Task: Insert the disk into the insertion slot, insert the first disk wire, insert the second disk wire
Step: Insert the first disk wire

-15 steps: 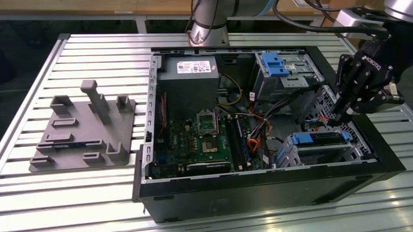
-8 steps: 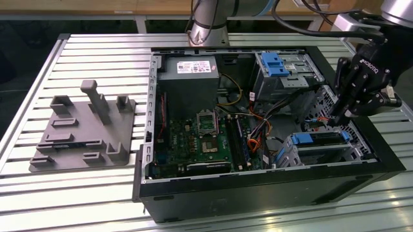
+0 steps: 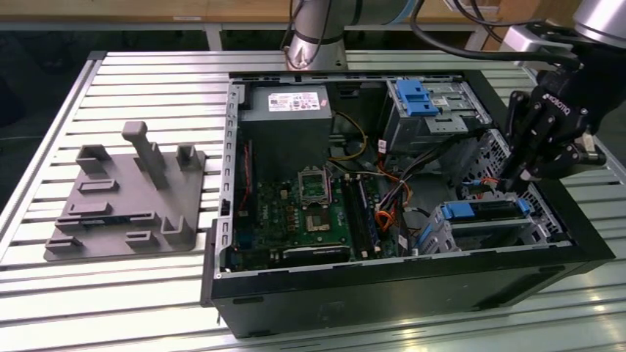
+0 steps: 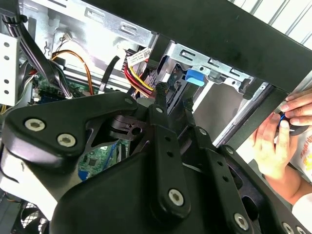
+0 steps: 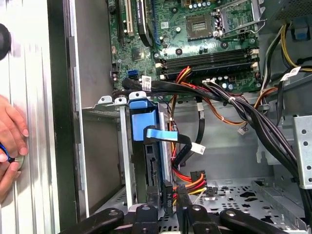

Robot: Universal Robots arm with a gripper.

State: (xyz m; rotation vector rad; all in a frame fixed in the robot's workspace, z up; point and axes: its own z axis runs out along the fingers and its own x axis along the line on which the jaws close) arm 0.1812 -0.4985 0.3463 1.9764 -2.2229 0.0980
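Observation:
The disk (image 3: pixel 484 210), silver in its blue caddy, sits inside the insertion slot (image 3: pixel 442 233), a silver cage at the case's near corner on the exterior view's right. In the first wrist view the disk (image 5: pixel 144 119) stands in the cage (image 5: pixel 125 161), with a blue flat wire (image 5: pixel 163 135) running off its end. My gripper (image 3: pixel 511 183) hangs just above the disk's end. It is shut on a black plug (image 5: pixel 167 194) with red, yellow and black leads. The second wrist view shows the same plug (image 4: pixel 161 89) between the fingers.
A taller silver cage with a blue latch (image 3: pixel 423 97) stands farther back. Bundled cables (image 5: pixel 234 105) cross between the motherboard (image 3: pixel 313 216) and the disk. A person's hands (image 4: pixel 280 134) rest outside the case wall. A grey fixture (image 3: pixel 127 198) lies on the table at the exterior view's left.

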